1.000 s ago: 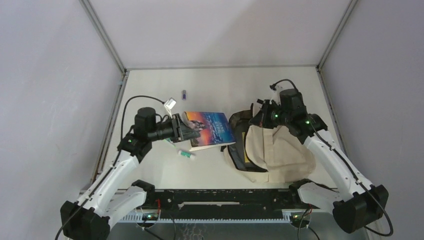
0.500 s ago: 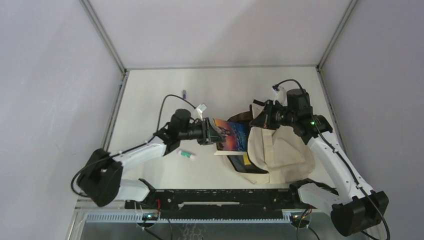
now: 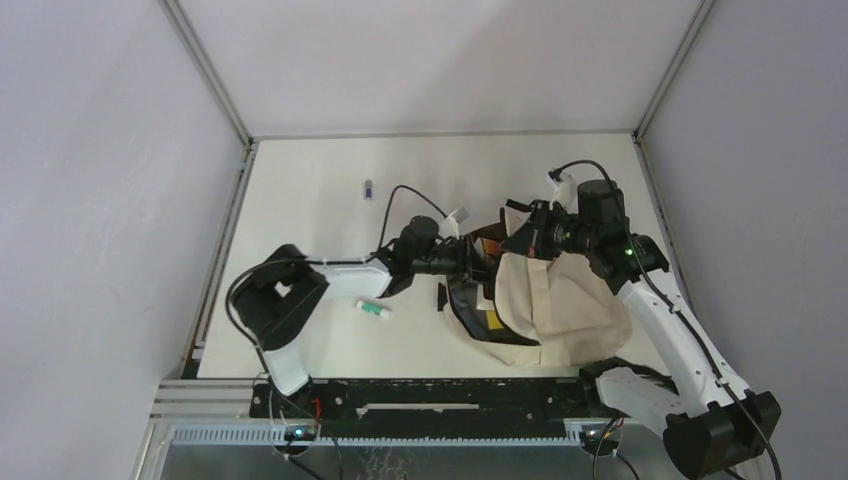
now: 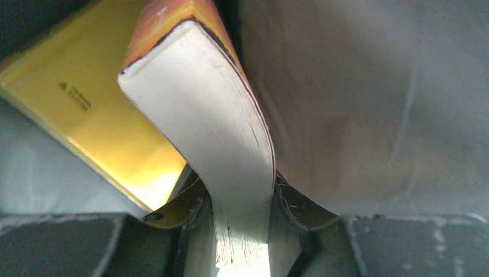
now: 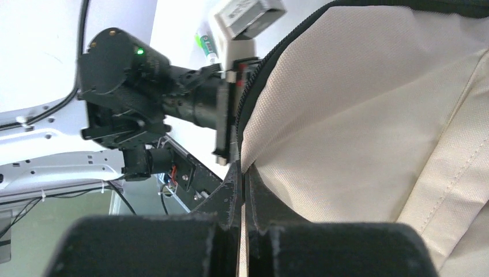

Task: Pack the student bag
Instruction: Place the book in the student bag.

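The student bag [image 3: 565,305], cream canvas with black trim, lies right of centre with its mouth facing left. My right gripper [image 3: 520,242] is shut on the bag's upper mouth edge [image 5: 375,115] and holds it lifted; its fingers [image 5: 233,184] pinch the black zip trim. My left gripper [image 3: 478,262] reaches into the mouth, shut on a paperback book [image 4: 213,115] with an orange cover and white page edges. The book is inside the bag, next to a yellow book [image 4: 86,109] lying there. The bag's grey lining [image 4: 375,104] is to its right.
A green and white tube [image 3: 372,310] lies on the table left of the bag, below my left forearm; it also shows in the right wrist view [image 5: 207,45]. A small purple item [image 3: 367,188] lies farther back. Frame posts and walls border the table.
My left arm has stretched right, carrying the book from the table's middle into the bag's mouth. The right gripper has kept hold of the lifted bag edge.
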Tool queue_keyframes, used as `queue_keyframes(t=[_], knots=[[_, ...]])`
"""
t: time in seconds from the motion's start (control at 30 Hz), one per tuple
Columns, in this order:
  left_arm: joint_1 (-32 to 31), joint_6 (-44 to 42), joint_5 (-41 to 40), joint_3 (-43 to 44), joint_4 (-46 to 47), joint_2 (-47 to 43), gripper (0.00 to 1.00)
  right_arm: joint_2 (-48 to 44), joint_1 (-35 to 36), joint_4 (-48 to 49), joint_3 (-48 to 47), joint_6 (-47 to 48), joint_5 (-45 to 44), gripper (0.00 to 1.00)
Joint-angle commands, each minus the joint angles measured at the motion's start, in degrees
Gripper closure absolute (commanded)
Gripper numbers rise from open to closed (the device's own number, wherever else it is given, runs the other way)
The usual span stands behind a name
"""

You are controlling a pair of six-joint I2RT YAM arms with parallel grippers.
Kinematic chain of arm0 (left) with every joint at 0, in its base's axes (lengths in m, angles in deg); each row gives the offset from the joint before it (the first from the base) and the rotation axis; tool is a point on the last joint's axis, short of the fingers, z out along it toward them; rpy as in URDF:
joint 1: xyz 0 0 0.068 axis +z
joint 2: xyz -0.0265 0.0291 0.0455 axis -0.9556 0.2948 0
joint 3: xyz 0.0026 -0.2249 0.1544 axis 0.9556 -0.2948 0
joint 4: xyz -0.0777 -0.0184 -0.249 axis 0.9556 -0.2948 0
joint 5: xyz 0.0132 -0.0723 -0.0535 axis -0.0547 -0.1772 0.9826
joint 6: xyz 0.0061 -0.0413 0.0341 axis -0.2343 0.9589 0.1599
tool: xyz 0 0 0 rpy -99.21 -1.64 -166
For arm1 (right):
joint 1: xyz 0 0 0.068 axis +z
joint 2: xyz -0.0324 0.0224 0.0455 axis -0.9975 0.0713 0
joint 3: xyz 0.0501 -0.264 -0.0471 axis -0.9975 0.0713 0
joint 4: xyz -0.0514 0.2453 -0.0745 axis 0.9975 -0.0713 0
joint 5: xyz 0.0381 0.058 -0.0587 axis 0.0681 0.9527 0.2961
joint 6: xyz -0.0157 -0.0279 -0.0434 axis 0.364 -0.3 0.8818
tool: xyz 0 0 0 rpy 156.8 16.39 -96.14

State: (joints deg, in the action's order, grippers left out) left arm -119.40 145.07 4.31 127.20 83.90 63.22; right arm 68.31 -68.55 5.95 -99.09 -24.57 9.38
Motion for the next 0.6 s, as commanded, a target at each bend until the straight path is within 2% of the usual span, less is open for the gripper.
queue_keyframes(t=[0.0,0.03,0.13,0.2,0.3,0.33,0.57], knots=[[-1.35,4.35,2.27,8.10,10.83,4.95,1.00,-2.38,0.06,4.61,0.13,-2.44,0.46,1.00],[-1.55,4.57,2.45,9.06,10.82,6.10,0.97,-2.52,0.04,4.57,0.14,-2.40,0.08,1.00],[-1.63,5.69,3.77,10.45,10.52,8.47,0.49,-2.86,0.04,4.35,0.14,-2.56,-0.98,1.00],[-1.64,3.87,3.21,9.90,8.22,7.88,0.32,-2.96,0.08,3.69,0.19,-2.47,-2.31,1.00],[-1.68,-2.40,0.97,10.49,-2.76,4.98,0.06,-3.35,0.08,3.45,0.69,-2.35,-3.81,1.00],[-1.69,-4.80,0.21,11.11,-6.63,4.15,0.01,-3.42,0.04,3.51,0.86,-2.38,-4.08,1.00],[-1.70,-18.16,-6.37,16.53,-30.60,0.91,0.00,-3.12,0.04,3.11,1.20,-1.84,-5.94,1.00]])
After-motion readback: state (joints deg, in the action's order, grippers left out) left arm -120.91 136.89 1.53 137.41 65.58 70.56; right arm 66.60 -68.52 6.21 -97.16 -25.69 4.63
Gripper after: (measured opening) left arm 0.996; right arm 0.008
